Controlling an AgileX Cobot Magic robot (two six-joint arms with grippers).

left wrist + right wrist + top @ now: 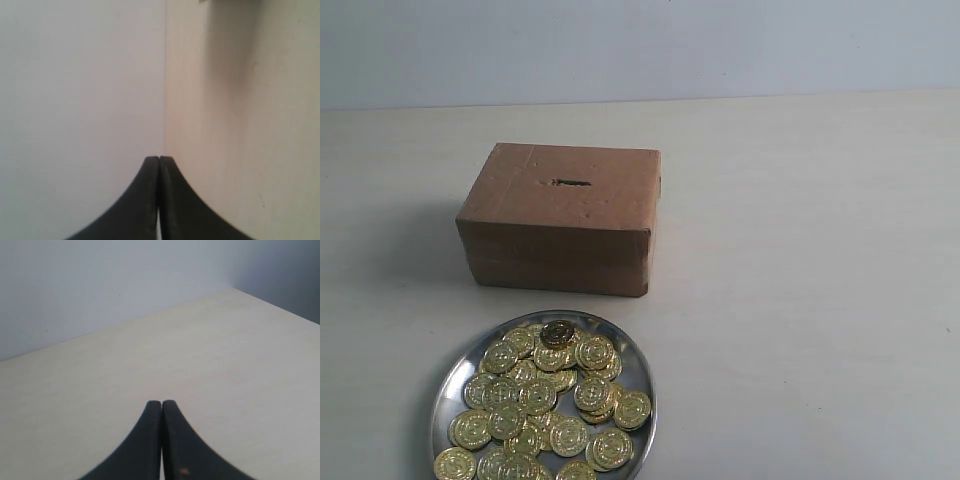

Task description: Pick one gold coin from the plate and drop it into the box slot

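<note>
A round silver plate (642, 372) sits at the front of the table, heaped with several gold coins (550, 400). Behind it stands the brown cardboard box (560, 218), with the narrow dark slot (571, 183) in the middle of its top face. Neither arm shows in the exterior view. My left gripper (159, 159) is shut, its black fingertips pressed together with nothing between them, above bare table and wall. In the right wrist view my right gripper (161, 402) is shut too and empty, over pale tabletop. Plate and coins lie outside both wrist views, but a dark edge of the box shows at the top of the left one.
The pale tabletop (800, 250) spreads to the right of the box and plate. A light wall (640, 45) runs along the table's back edge. A dark shadow (230, 45) falls on the surface in the left wrist view.
</note>
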